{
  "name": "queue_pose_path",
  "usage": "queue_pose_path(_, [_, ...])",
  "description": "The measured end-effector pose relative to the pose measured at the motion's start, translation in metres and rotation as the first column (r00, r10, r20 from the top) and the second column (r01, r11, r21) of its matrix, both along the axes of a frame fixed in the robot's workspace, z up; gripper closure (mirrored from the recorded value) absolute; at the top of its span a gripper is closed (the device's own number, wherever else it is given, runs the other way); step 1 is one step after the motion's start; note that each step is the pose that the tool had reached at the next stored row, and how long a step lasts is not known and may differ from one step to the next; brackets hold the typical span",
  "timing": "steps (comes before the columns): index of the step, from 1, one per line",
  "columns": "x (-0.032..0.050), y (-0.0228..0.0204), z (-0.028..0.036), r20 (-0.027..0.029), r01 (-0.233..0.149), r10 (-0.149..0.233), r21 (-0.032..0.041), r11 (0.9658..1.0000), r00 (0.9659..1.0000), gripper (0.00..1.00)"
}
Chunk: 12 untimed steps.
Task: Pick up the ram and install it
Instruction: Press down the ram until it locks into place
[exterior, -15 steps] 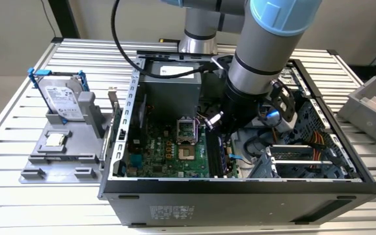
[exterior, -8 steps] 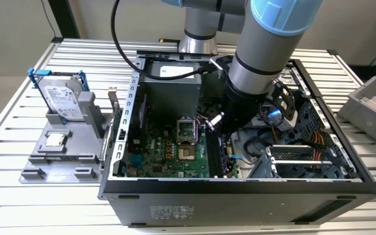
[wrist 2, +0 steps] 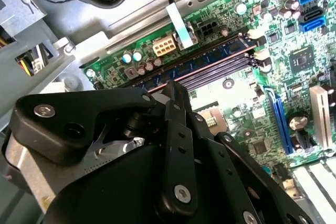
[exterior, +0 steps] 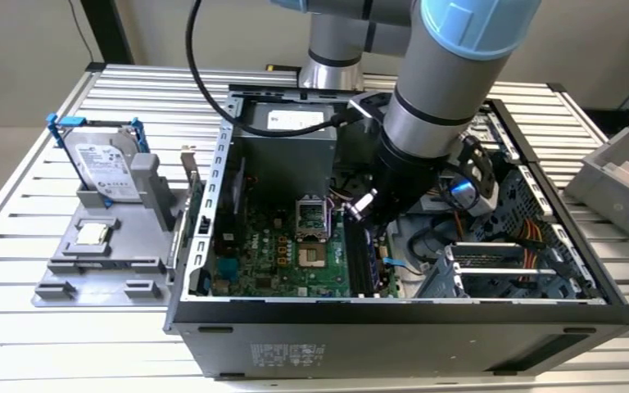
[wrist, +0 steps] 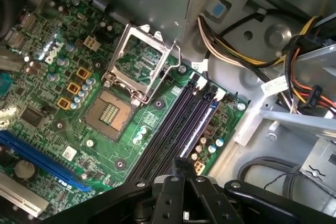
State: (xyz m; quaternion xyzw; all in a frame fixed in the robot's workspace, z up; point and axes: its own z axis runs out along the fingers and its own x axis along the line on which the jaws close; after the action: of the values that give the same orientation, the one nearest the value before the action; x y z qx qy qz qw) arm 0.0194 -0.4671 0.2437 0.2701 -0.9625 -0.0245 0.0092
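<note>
Black multi-link gripper (wrist 2: 176, 86) is hanging low inside the open dark-grey PC case (exterior: 402, 315), right over the black memory slots (wrist: 173, 124) on the green motherboard (wrist: 121, 145). The long bluish ram stick (wrist 2: 194, 62) appears to be sitting along the outermost slot, approx. under the gripper tip. Jaw state: closed. Risks: stick going in tilted or off-line and binding, bending the board; white end latches (wrist 2: 255, 33) not closing. Gripper body is hiding the contact pt and near slot ends, so seating depth is not verifiable.

Ram (wrist 2: 202, 65): thin blue stick, seated lengthwise in motherboard slot.
</note>
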Motion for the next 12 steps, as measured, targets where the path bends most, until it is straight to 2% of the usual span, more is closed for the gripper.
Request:
queue_pose_path(7, [0.0004,0.0,0.0,0.0,-0.043,0.043,0.0001,0.9991,0.9991,1.0])
queue_pose_path(12, [0.0004,0.0002,0.0,0.0,-0.083,0.083,0.0,0.9966,0.9966,1.0])
